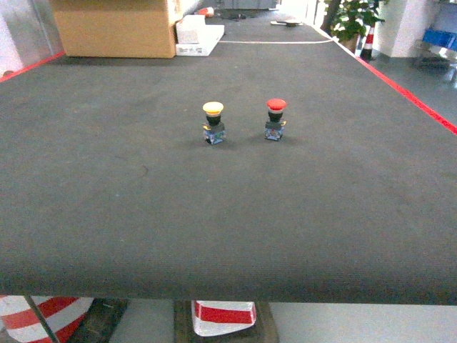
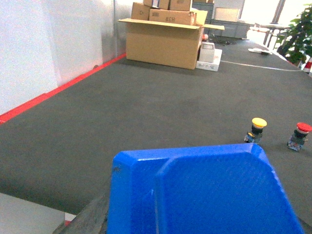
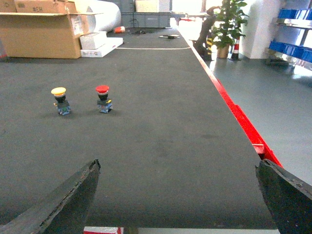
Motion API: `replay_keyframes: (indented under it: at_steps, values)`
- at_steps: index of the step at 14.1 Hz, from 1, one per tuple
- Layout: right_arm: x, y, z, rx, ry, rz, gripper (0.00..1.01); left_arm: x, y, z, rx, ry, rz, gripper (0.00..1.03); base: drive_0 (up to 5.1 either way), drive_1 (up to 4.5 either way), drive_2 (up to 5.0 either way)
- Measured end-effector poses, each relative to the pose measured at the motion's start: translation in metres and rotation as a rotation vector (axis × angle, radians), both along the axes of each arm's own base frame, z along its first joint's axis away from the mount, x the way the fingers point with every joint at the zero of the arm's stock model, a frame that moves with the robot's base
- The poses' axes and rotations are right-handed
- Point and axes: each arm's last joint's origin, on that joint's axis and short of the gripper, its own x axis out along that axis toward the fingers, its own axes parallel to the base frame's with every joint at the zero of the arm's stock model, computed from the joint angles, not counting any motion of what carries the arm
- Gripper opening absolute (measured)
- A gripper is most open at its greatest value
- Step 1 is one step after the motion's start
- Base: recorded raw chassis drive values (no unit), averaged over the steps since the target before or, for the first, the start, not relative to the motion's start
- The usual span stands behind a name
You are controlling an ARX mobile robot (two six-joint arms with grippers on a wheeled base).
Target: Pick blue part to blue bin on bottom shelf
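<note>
The blue part, a smooth blue plastic piece with bevelled corners, fills the bottom of the left wrist view. My left gripper is shut on it; only one dark finger shows beside its left edge. It is held above the near edge of the dark table. In the right wrist view my right gripper stands open, its fingers wide apart over the table's near edge with nothing between them. Neither gripper appears in the head view. Blue bins on a rack's upper and lower shelves are in view at the right edge of the right wrist view.
A yellow push button and a red push button stand mid-table. A cardboard box and white boxes sit at the far end. Red tape marks the right edge. Blue containers sit on a distant rack.
</note>
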Motion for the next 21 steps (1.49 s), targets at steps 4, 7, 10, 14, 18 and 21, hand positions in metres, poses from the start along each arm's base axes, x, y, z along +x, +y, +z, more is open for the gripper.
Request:
replay_keyframes:
  at_steps: [4,7,10,14,18,21]
  values:
    - [0.0,0.0,-0.0004,0.0,0.005,0.0,0.98,0.0003,0.0,-0.0007,0.004,0.007,0.002,0.44,0.0,0.0,0.0]
    - [0.0,0.0,-0.0004,0.0,0.005,0.0,0.98,0.0003,0.0,-0.0006,0.003,0.006,0.003,0.44,0.0,0.0,0.0]
    - [0.0,0.0,-0.0004,0.0,0.005,0.0,0.98,0.0003,0.0002,-0.0007,0.004,0.007,0.005,0.44,-1.7,-1.71,-1.7]
    - [0.0,0.0,-0.0005,0.0,0.005,0.0,0.98,0.0003,0.0002,-0.0006,0.004,0.006,0.005,0.44,-1.6,-1.62,-1.6]
    - [0.0,0.0,-0.0004,0.0,0.005,0.0,0.98,0.0003,0.0002,-0.0007,0.004,0.007,0.005,0.44,-1.6,-1.59,-1.6]
    - [0.0,0.0,-0.0004,0.0,0.005,0.0,0.98,0.0003,0.0002,-0.0006,0.004,0.006,0.005,0.44,-1.5,-1.51,-1.5]
